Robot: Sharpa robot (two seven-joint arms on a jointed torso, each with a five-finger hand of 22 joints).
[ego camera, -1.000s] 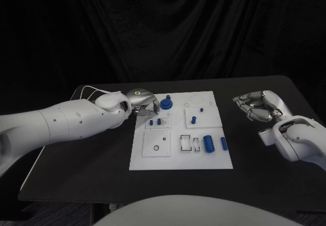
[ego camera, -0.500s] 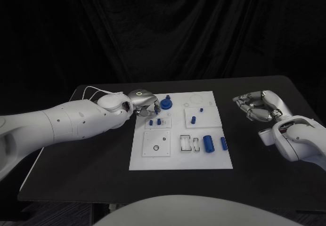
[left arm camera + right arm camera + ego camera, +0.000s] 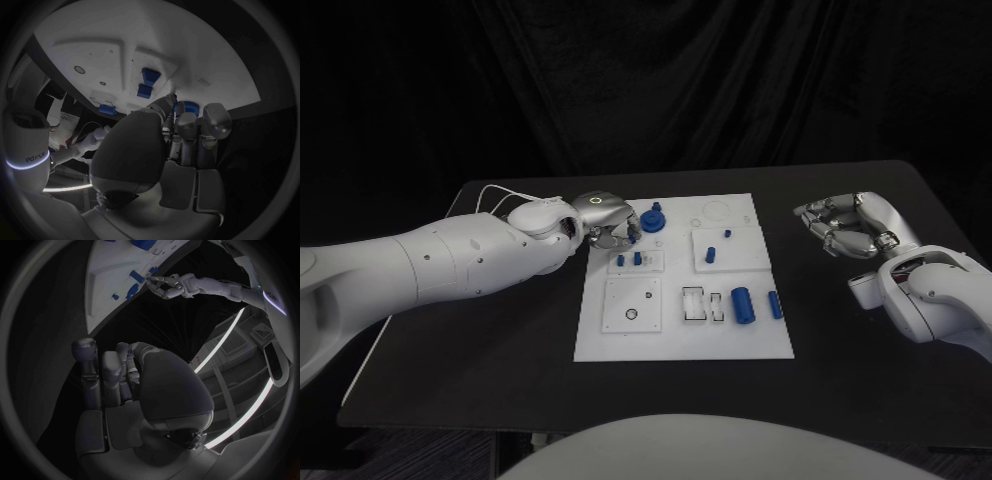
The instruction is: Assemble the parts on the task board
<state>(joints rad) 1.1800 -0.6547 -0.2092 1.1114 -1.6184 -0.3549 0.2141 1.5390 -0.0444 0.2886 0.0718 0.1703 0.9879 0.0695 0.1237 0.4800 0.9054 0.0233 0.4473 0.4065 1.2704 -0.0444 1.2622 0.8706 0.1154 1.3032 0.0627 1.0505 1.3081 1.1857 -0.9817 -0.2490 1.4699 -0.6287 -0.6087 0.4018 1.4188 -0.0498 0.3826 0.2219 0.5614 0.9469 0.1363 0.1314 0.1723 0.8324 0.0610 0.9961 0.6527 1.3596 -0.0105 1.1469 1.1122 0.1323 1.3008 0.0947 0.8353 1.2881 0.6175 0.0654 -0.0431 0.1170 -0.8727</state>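
The white task board [image 3: 682,335] lies mid-table. A round blue part [image 3: 652,221] stands at its far left corner. My left hand [image 3: 604,222] is right beside it; in the left wrist view the thumb and fingers [image 3: 187,122] close around a small blue peg, but a firm hold cannot be made out. Two short blue pegs [image 3: 629,259] stand just nearer than the hand. A blue cylinder [image 3: 743,305] and a slimmer piece [image 3: 775,304] lie on the board's near right. My right hand [image 3: 845,228] hovers off the board's right side, fingers curled, holding nothing.
More blue pieces [image 3: 708,254] sit in the board's middle right panel. A dark rectangular slot [image 3: 694,303] is beside the cylinder. Black table [image 3: 473,350] surrounds the board. The right wrist view shows the left hand [image 3: 167,286] at the board's [image 3: 112,265] edge.
The left hand has crept a little toward the round blue part. The right hand has stayed still.
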